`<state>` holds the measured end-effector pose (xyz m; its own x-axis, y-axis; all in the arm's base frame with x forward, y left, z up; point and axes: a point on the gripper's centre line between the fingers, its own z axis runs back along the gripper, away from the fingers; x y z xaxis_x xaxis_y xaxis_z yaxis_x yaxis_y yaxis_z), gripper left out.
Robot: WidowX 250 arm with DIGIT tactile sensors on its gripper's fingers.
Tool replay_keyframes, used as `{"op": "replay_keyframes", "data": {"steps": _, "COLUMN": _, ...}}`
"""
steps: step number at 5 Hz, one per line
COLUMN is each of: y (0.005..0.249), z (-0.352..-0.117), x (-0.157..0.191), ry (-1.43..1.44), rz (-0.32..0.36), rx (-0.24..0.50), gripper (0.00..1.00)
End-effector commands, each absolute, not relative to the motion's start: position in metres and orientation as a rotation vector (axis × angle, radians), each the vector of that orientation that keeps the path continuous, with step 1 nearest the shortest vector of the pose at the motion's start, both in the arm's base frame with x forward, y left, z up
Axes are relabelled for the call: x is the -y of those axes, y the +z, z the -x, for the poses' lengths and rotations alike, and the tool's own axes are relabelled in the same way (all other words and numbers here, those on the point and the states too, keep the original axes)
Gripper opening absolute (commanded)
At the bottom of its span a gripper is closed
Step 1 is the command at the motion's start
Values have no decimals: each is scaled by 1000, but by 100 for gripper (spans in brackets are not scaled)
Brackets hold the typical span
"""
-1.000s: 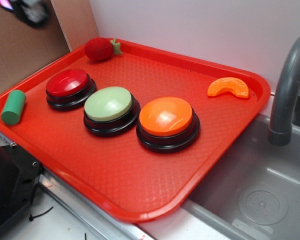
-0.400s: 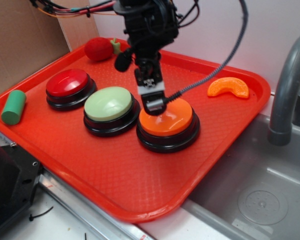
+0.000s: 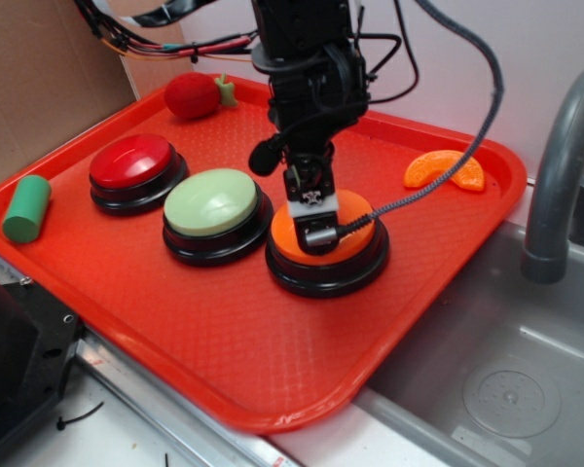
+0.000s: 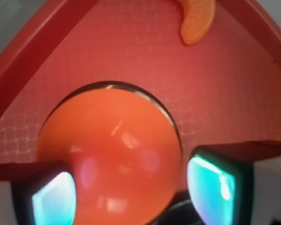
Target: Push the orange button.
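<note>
The orange button (image 3: 358, 241), a glossy orange dome on a black ring base, sits right of centre on the red tray (image 3: 224, 341). My gripper (image 3: 316, 232) points straight down over the dome, its tip at or touching the cap's top. In the wrist view the orange button (image 4: 107, 145) fills the middle. My gripper (image 4: 133, 192) stands open, with one cyan-lit finger on each side of the dome. Whether the cap is pressed in cannot be told.
A pale green button (image 3: 211, 201) and a red button (image 3: 131, 161) stand in a row to the left. An orange fruit slice toy (image 3: 445, 169) lies at the tray's far right. There is a red strawberry toy (image 3: 192, 94) at the back, a green cylinder (image 3: 25, 208) at the left edge, and a grey faucet (image 3: 565, 165) and sink (image 3: 506, 379) to the right.
The arm came into view from the upper left, then moved down and slightly right. The gripper went from above the button's back-left part to over its middle.
</note>
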<state>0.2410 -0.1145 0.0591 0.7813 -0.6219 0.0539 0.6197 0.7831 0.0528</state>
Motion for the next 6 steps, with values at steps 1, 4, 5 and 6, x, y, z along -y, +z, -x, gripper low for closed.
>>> {"op": "replay_keyframes", "data": {"steps": 1, "y": 60, "z": -238, "x": 126, "ry": -654, "rz": -28, "rx": 59, "gripper": 100}}
{"op": "replay_keyframes", "data": {"steps": 4, "y": 107, "z": -236, "x": 116, "ry": -559, "rz": -69, "rx": 41, "gripper": 100}}
{"op": "replay_keyframes", "data": {"steps": 5, "y": 120, "z": -236, "x": 116, "ry": -526, "rz": -64, "rx": 61, "gripper": 100}}
{"op": "replay_keyframes", "data": {"steps": 6, "y": 126, "z": -235, "x": 114, "ry": -520, "rz": -56, "rx": 86, "gripper": 100}}
